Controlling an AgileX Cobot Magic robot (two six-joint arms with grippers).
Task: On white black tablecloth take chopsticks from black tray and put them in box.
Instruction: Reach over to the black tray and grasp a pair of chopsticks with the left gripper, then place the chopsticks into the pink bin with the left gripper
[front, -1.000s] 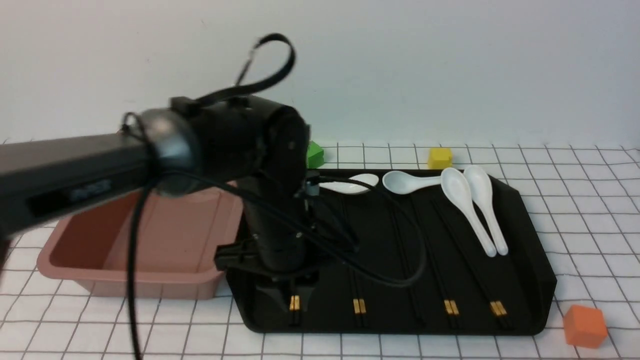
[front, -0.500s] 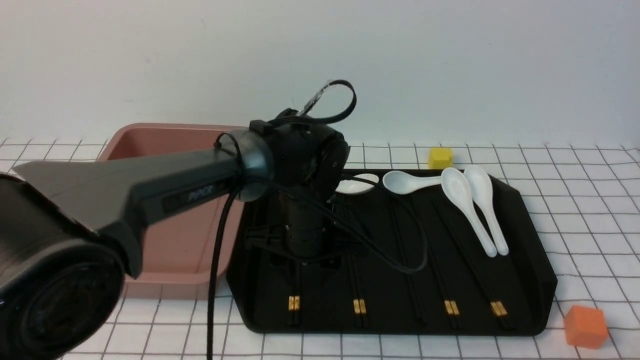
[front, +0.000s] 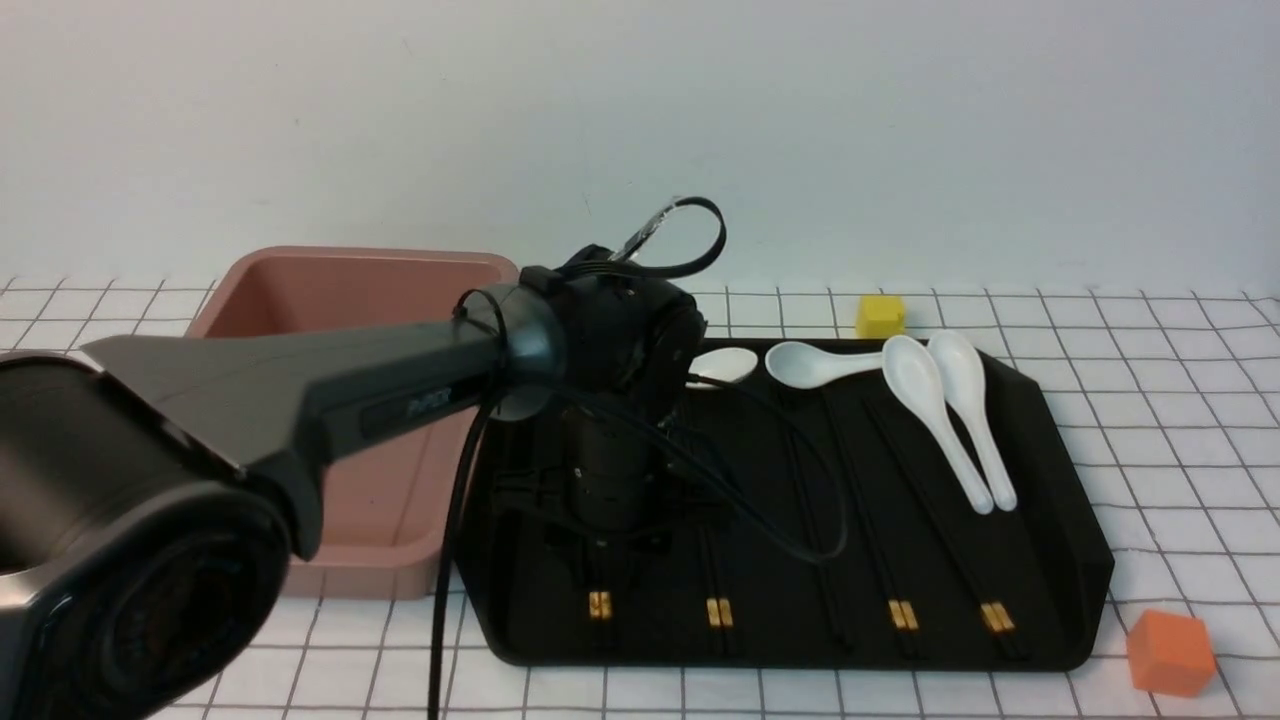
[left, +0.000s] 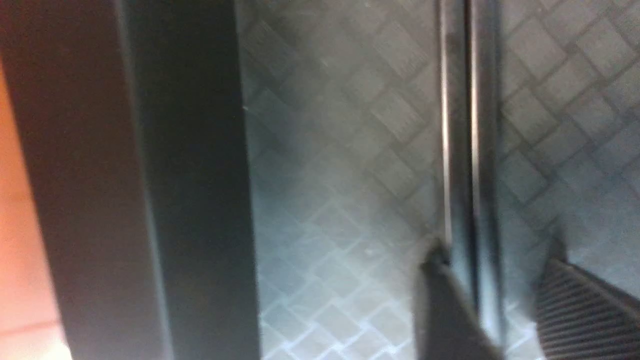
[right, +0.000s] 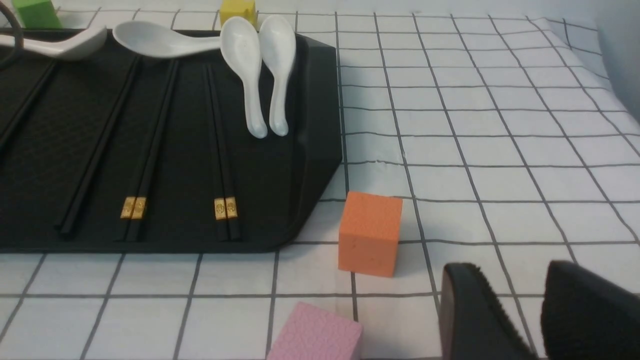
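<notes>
The black tray (front: 1060, 470) lies on the white grid tablecloth (front: 1180, 420), with several pairs of black chopsticks (front: 903, 614) along it, their gold bands towards me. My left gripper (front: 600, 555) points down onto the leftmost pair (front: 600, 605). In the left wrist view the gripper (left: 495, 255) is open, and the pair (left: 470, 125) runs between its fingers, close to one fingertip (left: 440, 280). The pink box (front: 340, 290) stands left of the tray. My right gripper (right: 510, 272) is open and empty above the cloth, right of the tray (right: 320, 125).
White spoons (front: 940, 410) lie at the tray's far end. A yellow cube (front: 879, 315) sits behind the tray and an orange cube (front: 1170, 652) off its near right corner. A pink cube (right: 315, 332) and a green cube (right: 35, 12) show in the right wrist view.
My left arm has swung lower and its gripper has moved back along the leftmost pair, away from the gold bands. That pair's banded end has shifted slightly right.
</notes>
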